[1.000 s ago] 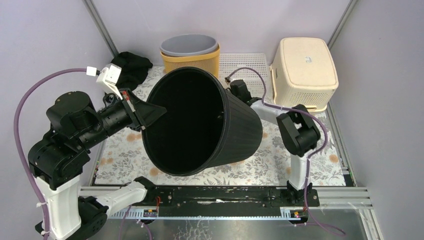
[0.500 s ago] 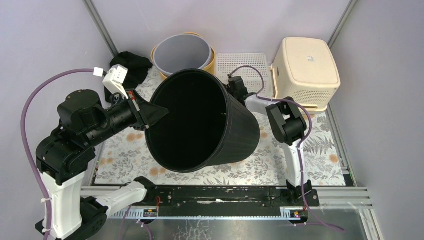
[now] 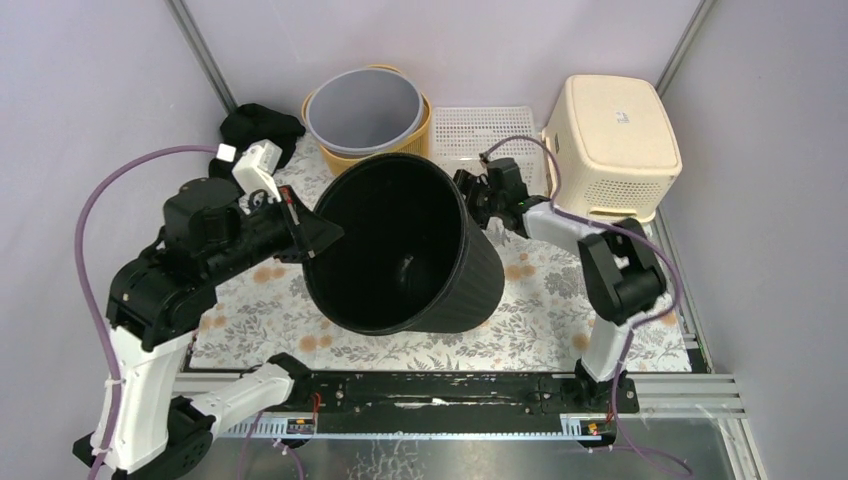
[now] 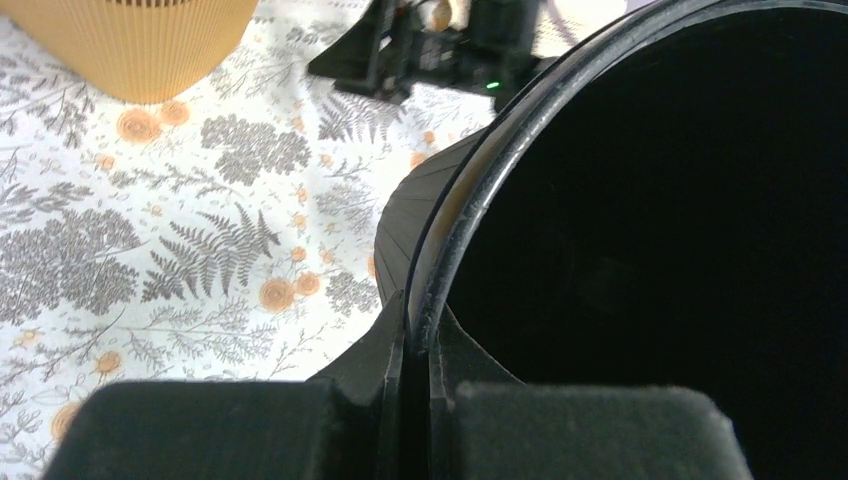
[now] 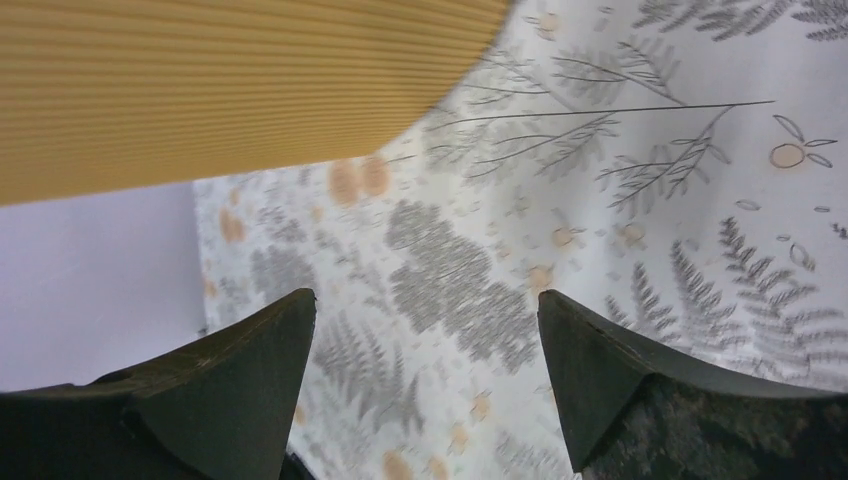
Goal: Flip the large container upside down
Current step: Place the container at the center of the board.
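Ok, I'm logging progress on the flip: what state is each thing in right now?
Black container: tilted, mouth facing up, being set down.
Left gripper: shut on the container's rim.
Right gripper: open, empty, beside the container.
Grey bin: upright, nested in the yellow basket.
Cream basket: upside down, back right.

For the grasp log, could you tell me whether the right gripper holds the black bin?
No, the right gripper stands open over the floral mat, gripping nothing.
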Tool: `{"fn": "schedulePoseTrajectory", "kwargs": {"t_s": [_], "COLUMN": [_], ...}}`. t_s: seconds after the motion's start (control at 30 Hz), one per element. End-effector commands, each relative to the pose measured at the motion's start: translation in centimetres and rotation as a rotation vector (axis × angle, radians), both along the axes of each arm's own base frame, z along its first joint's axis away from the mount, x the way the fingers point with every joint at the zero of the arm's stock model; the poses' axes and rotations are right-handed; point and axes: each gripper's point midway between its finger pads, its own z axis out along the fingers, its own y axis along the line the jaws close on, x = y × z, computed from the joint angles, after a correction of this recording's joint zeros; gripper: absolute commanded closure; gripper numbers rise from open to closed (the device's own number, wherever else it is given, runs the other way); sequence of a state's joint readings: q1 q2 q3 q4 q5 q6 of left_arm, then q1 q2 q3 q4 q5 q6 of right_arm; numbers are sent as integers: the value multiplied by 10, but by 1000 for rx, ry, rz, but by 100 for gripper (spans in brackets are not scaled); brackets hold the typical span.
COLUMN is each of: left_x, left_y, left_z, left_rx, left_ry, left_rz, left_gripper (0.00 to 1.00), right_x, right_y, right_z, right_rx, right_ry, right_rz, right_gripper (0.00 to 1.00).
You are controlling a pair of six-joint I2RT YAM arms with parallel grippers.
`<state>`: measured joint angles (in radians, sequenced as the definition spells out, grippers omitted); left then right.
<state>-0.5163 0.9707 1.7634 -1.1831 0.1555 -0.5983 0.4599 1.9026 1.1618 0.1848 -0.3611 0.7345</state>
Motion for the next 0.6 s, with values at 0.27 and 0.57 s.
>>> {"fn": "schedulePoseTrajectory", "kwargs": {"t_s": [0.27,0.57], "left_x": [27,70], "left_y": [7,-8], "left_z": [-53,-113], "left_rx": [83,164], "left_ry": [80,164], "left_rz": [118,157], "left_gripper": [100,100], "right_x": [-15,-31], "right_y": [-78,-130], "right_z": [138,185], "right_rx": [-147,-344], "right_ry": [-162,-176], "right_rz": [-138,-272], "right_gripper": [6,4]}}
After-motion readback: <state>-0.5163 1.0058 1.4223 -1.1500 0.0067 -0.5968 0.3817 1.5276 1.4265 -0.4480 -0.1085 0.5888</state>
